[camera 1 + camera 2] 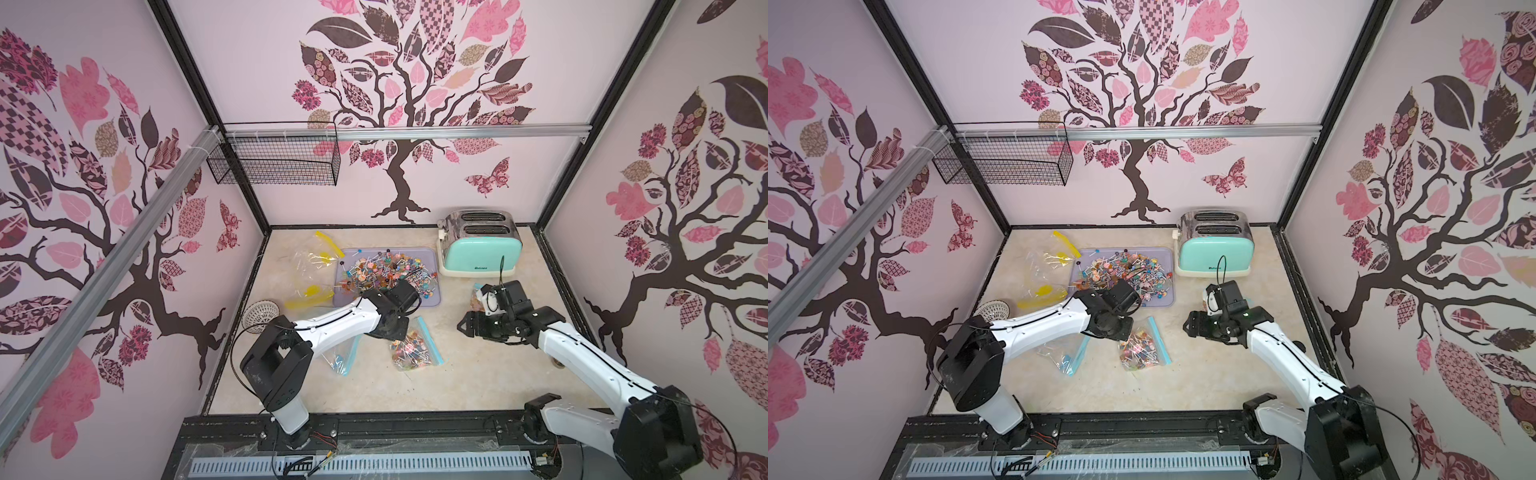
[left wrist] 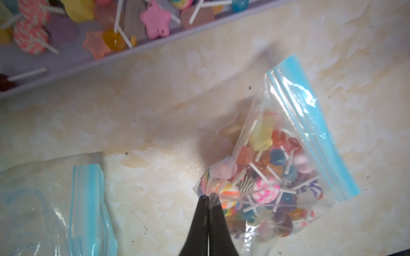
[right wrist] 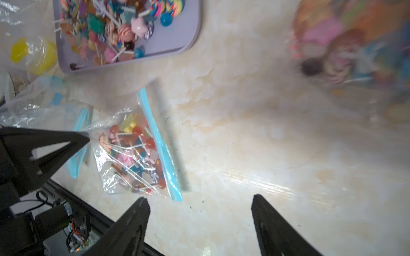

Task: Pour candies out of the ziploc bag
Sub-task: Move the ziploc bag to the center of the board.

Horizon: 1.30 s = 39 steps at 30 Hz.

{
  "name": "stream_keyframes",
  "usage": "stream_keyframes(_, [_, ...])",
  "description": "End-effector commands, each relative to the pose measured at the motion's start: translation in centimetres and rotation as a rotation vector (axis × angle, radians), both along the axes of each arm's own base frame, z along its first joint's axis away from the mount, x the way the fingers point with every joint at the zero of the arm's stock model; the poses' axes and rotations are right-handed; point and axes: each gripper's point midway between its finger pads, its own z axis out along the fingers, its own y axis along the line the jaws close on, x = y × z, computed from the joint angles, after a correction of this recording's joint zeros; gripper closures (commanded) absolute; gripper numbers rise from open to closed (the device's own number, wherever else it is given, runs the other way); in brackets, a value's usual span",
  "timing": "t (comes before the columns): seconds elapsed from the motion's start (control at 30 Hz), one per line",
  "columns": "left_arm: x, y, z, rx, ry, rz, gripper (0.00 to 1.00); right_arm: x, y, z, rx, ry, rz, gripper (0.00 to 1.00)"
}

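Candies (image 2: 266, 177) fill the ziploc bag (image 1: 415, 349), which lies flat at the centre of the table, with the purple tray (image 1: 430, 257) and its heap of loose sweets at 12 o'clock from it. The left gripper (image 2: 207, 199) is pinched closed on a thin bit of film at the bag's bottom corner, opposite the blue zip strip (image 2: 310, 133). That narrow hold is the first risk: under the weight of a full bag the plastic could slide out of the jaws on the lift. The mouth faces about 3 o'clock, away from the tray, so tipping it from here would likely scatter sweets on the tabletop unless the bag is carried over the tray. Whether the zip is open cannot be told; if sealed, nothing would come out. An emptied bag (image 2: 88, 210) lies close at 9 o'clock and could be dragged along. The left arm reaches from its base at 7 o'clock, forearm stretched toward the centre, wrist bent down so the fingers point down above the table. The right arm comes in from 5 o'clock, wrist low, and the right gripper (image 3: 199, 197) stands wide and empty at 3 o'clock from the bag, pointing toward it but apart from it.
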Motion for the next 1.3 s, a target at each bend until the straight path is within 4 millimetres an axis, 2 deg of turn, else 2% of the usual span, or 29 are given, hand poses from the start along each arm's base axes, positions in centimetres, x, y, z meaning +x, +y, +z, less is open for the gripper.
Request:
stream_keyframes(0.0, [1.2, 0.0, 2.8, -0.018, -0.096, -0.013, 0.85, -0.2, 2.8, -0.4, 0.076, 0.014, 0.031, 0.25])
stream_keyframes(0.13, [1.3, -0.1, 4.3, -0.068, -0.136, -0.003, 0.48, -0.7, 4.2, -1.4, 0.087, 0.067, 0.074, 0.29])
stream_keyframes(0.2, [0.8, 0.0, 4.4, -0.077, -0.118, -0.002, 0.38, -0.4, 3.9, -1.4, 0.066, 0.060, 0.063, 0.29])
stream_keyframes(0.27, [0.0, -0.2, 4.3, -0.095, -0.075, -0.004, 0.38, 0.1, 3.4, -1.1, 0.034, 0.034, 0.047, 0.29])
stream_keyframes(0.37, [-1.5, -1.5, 4.4, -0.149, -0.027, -0.005, 0.44, 1.2, 2.1, -0.2, -0.031, -0.011, 0.007, 0.30])
stream_keyframes(0.43, [-2.6, -3.3, 4.4, -0.190, 0.009, -0.011, 0.53, 2.2, 0.9, 0.3, -0.048, -0.027, -0.027, 0.32])
stream_keyframes(0.53, [-4.2, -6.7, 4.0, -0.233, 0.066, -0.034, 0.60, 3.8, -1.8, 0.9, -0.038, -0.042, -0.098, 0.35])
stream_keyframes(0.63, [-4.7, -10.1, 2.9, -0.283, 0.133, -0.021, 0.63, 5.1, -4.3, 1.5, -0.062, -0.070, -0.154, 0.35])
stream_keyframes(0.7, [-4.4, -11.6, 1.7, -0.287, 0.159, 0.006, 0.62, 5.6, -5.3, 1.7, -0.083, -0.085, -0.175, 0.35])
stream_keyframes(0.83, [-3.2, -11.4, -1.1, -0.185, 0.173, 0.121, 0.55, 6.0, -5.6, 1.9, -0.091, -0.106, -0.178, 0.32])
stream_keyframes(1.0, [-2.2, -11.2, -3.8, -0.112, 0.166, 0.189, 0.54, 6.0, -5.6, 1.4, -0.096, -0.108, -0.167, 0.32])
stream_keyframes(1.27, [-1.2, -10.9, -5.6, -0.048, 0.143, 0.232, 0.55, 5.9, -5.2, 0.8, -0.071, -0.102, -0.148, 0.32])
